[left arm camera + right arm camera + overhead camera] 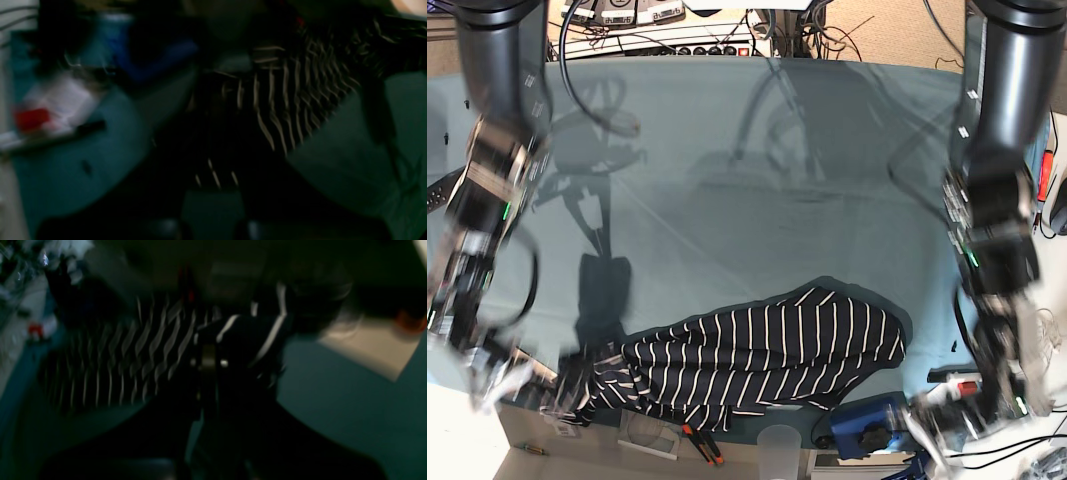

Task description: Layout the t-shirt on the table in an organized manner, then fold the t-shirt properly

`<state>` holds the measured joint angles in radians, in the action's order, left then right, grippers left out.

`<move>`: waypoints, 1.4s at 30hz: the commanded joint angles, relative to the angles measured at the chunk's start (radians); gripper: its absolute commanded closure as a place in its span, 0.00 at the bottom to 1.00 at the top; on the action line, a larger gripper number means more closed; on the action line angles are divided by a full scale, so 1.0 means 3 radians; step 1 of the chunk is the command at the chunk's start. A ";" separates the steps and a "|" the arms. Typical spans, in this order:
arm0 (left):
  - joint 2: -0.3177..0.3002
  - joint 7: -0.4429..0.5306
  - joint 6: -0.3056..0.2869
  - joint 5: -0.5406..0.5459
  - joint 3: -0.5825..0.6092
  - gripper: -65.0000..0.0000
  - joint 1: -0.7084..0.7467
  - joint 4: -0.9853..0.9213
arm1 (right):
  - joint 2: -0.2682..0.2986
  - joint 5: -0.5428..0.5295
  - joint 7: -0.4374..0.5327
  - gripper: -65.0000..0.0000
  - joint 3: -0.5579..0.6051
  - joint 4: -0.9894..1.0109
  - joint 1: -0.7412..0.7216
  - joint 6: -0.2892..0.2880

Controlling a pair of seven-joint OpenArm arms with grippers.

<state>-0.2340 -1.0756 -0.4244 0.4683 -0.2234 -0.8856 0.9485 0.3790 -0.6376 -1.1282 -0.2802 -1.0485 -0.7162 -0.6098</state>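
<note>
Fabric of this kind, a soft dark navy t-shirt with thin white stripes [767, 355], looks light and limp: it will drape, stretch and bunch rather than keep any shape, and it is likely to drag a little on cloth rather than slide freely. It lies crumpled in a long heap at the near edge of the teal cloth-covered worktop [727, 200], its left end spilling towards the near-left corner, with the far half of the worktop bare. The right hand [562, 390] sits at that near-left end with its jaws fully closed, and its wrist view shows striped cloth bunched right at the fingertips, so it appears to pinch a fold of the shirt there. The left hand [947, 415] is also closed, well above the table at the near right beside a blue box-like object [867, 425]; its blurred wrist view shows the shirt ahead of it, but whether any cloth is caught between the fingers I cannot tell. For spreading, the best holds are probably two firm edges well apart, such as the shoulder seams or the hem corners, pinching a single layer so the garment can hang open and be laid flat.
</note>
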 commanded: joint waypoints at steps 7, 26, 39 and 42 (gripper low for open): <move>0.0083 0.0198 -0.0080 0.0075 -0.0005 1.00 0.0357 0.0052 | 0.0050 -0.0156 -0.0195 1.00 -0.0015 -0.1389 0.0975 0.0013; 0.0235 0.1451 -0.0160 -0.0702 0.0551 0.63 0.0734 0.0052 | -0.0139 -0.1091 -0.0805 1.00 -0.1826 -0.2658 0.3123 -0.0051; 0.0514 0.2057 0.0727 -0.1364 0.2253 0.63 0.0427 0.0052 | -0.0192 -0.1372 -0.0893 1.00 -0.2762 -0.2658 0.3953 -0.0294; 0.0627 0.1966 0.0533 -0.1352 0.2280 0.63 0.0369 0.0052 | -0.0192 -0.1376 -0.0893 1.00 -0.2934 -0.2658 0.4125 -0.0294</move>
<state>-0.0525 -0.5026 -0.2707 0.0635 0.4637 -0.7387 0.9489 0.2996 -1.0416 -1.4139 -1.1503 -1.8301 0.5163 -0.6971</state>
